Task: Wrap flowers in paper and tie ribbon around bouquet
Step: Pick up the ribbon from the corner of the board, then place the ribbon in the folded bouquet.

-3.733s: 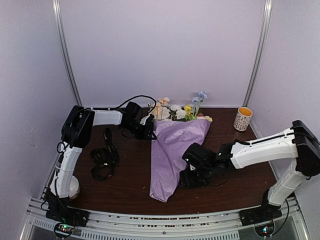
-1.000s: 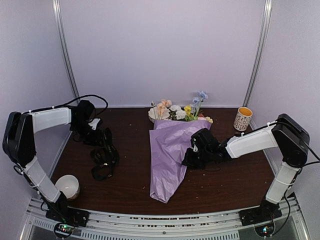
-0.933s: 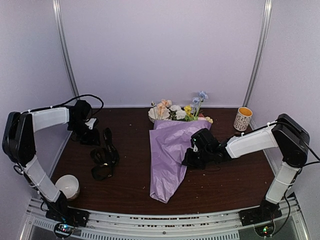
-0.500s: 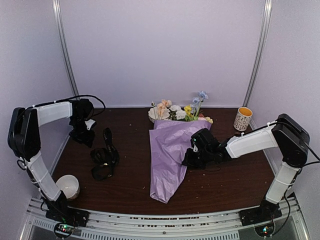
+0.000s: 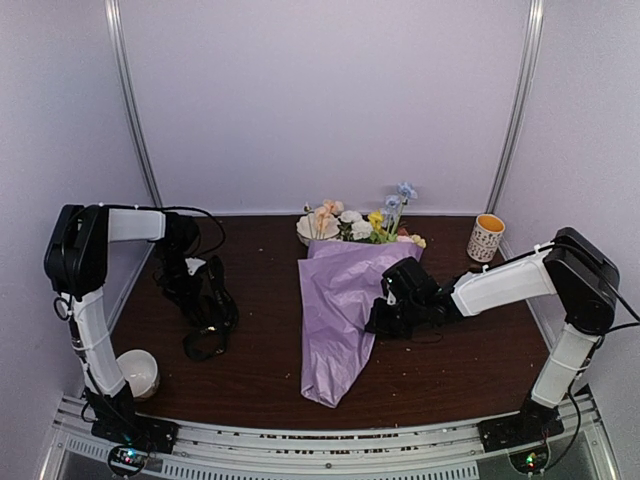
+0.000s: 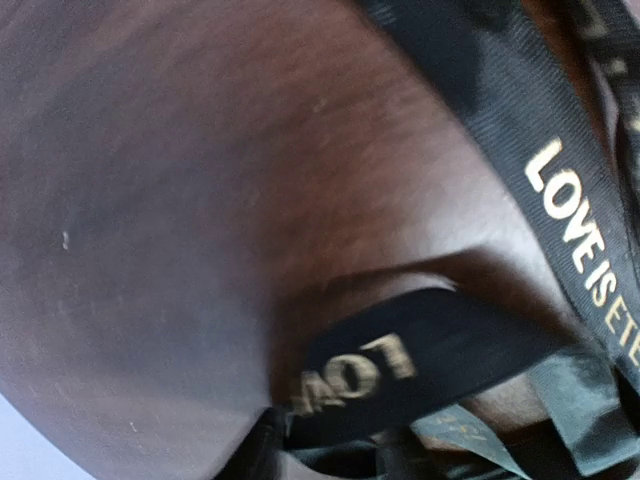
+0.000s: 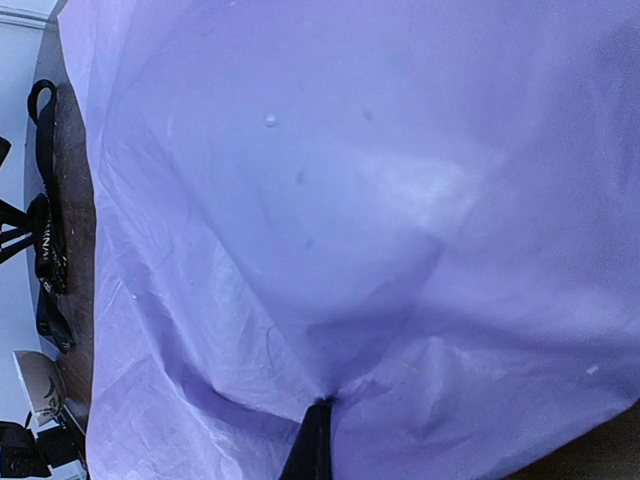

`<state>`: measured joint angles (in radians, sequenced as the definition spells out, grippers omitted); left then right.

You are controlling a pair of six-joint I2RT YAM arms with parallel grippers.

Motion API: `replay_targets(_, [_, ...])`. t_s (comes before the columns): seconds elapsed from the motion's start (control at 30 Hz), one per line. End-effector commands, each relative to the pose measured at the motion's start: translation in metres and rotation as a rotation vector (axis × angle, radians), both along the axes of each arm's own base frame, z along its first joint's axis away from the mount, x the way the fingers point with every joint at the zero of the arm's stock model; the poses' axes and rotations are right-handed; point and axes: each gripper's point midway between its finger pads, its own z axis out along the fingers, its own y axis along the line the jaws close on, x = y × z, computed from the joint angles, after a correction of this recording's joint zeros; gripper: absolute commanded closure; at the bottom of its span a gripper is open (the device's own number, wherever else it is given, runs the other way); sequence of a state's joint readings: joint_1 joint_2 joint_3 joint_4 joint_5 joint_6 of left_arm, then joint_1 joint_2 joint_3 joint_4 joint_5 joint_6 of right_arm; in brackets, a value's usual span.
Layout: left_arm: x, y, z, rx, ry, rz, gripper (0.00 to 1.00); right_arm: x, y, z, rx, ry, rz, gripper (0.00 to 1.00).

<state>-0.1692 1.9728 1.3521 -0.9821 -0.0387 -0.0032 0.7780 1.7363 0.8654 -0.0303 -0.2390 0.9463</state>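
My right gripper (image 5: 379, 317) pinches the paper (image 5: 335, 300) to hold it wrapped; my left gripper (image 5: 205, 289), partly open, though whether its fingers are moving I cannot tell, hovers over the ribbon (image 6: 575, 215) near the left edge of the table (image 5: 270, 392).

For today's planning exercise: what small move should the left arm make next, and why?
Probably close the left pincer on the ribbon lying just under it; the right pincer is shut on the wrapped paper, so tying comes next.

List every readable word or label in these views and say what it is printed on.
"LOVE IS ETE", cut off by the frame edge: gold print on the black ribbon, left wrist view.
"LOVE", upside down: another loop of the same ribbon.
Mug: pattern too small to read.
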Motion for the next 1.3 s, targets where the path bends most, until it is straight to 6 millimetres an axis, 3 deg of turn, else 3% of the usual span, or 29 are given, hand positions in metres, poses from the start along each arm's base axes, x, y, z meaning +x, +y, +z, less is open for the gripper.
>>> replay_targets(0.0, [0.014,0.0,-0.004,-0.02,-0.024,-0.002,0.88,0.001,-0.001,0.006,-0.005,-0.004,0.008,1.0])
replay_targets(0.03, [0.015,0.004,-0.001,-0.004,-0.036,0.004,1.0,0.0,-0.002,0.006,-0.006,-0.004,0.007,1.0])
replay_targets(0.13, [0.029,0.022,0.028,0.099,-0.138,0.02,1.0,0.0,-0.002,0.005,-0.006,-0.005,0.007,1.0])
replay_targets(0.2, [0.048,0.042,0.072,0.204,-0.286,0.072,1.0,0.0,-0.002,0.004,-0.006,-0.002,0.008,1.0])
replay_targets(0.33, [0.083,0.065,0.213,0.299,-0.699,0.186,1.0,-0.001,-0.004,0.0,-0.011,0.003,0.007,1.0])
replay_targets(0.43, [0.086,0.062,0.335,0.269,-0.979,0.201,1.0,-0.002,-0.005,-0.002,-0.017,0.004,0.008,1.0])
replay_targets(0.5, [0.066,0.049,0.426,0.254,-1.204,0.172,1.0,-0.002,-0.006,-0.005,-0.023,0.008,0.006,1.0])
replay_targets(0.57, [0.04,0.019,0.5,0.235,-1.431,0.06,1.0,-0.002,-0.006,-0.006,-0.02,0.008,0.005,1.0])
replay_targets(0.63, [0.01,-0.021,0.548,0.189,-1.609,-0.099,1.0,-0.002,-0.004,-0.007,-0.015,0.013,0.006,1.0])
replay_targets(0.67, [-0.001,-0.038,0.561,0.152,-1.661,-0.162,1.0,-0.001,-0.003,-0.008,-0.013,0.013,0.008,1.0])
replay_targets(0.77, [-0.015,-0.069,0.562,0.001,-1.66,-0.282,1.0,0.001,-0.001,-0.007,-0.014,0.011,0.01,1.0])
replay_targets(0.97, [-0.033,-0.111,0.508,-0.214,-1.523,-0.494,1.0,0.0,-0.005,-0.007,-0.037,0.009,0.016,1.0])
replay_targets(1.17, [-0.1,-0.201,0.414,-0.672,-1.217,-0.945,1.0,-0.001,-0.005,-0.01,-0.043,0.019,0.017,1.0])
replay_targets(1.27, [-0.116,-0.239,0.352,-0.812,-0.978,-1.044,1.0,0.0,-0.006,-0.012,-0.05,0.022,0.014,1.0])
